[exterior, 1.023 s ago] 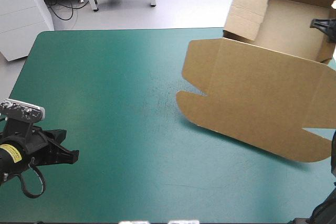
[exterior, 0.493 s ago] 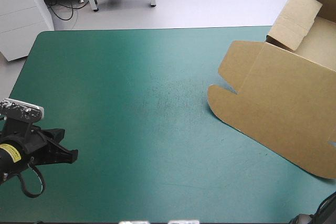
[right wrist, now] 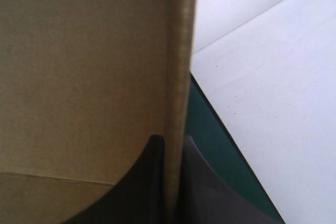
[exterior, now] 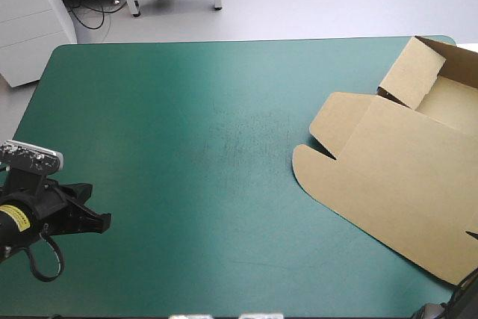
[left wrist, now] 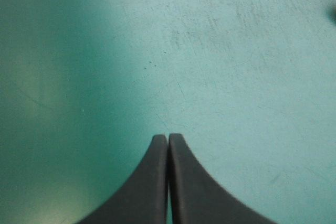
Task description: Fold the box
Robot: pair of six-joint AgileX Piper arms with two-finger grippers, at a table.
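1. High view: the box (exterior: 403,177) lies on the teal-green cover (exterior: 187,110) at the table's 3 o'clock side and runs past the picture's edge there.
2. Its lid panel (exterior: 388,184) lies flat on the cover, stretching from about 2 o'clock down to 5 o'clock. Two rounded tabs (exterior: 302,162) on its free edge point toward 9 o'clock, at the table's middle.
3. At 2 o'clock the tray part has walls raised. A short flap (exterior: 407,72) stands tilted beside the lid's hinge line, with brown floor showing behind it.
4. At 8 o'clock, near the table's near left corner and well apart from the box, the left gripper (exterior: 109,220) points toward 3 o'clock.
5. Left wrist view: its two black fingers (left wrist: 184,182) press together into one pointed arch with nothing between them. Only bare, lightly scuffed cover lies ahead.
6. Right wrist view: the right gripper (right wrist: 170,139) is all but closed, pinching a wall of the box seen edge-on. The thin board edge rises straight ahead from between the fingertips.
7. On one side of that edge spreads a broad brown face of board, crossed by a fold line close to the finger's base. On the other side, a narrow strip of cover shows just beside the finger.
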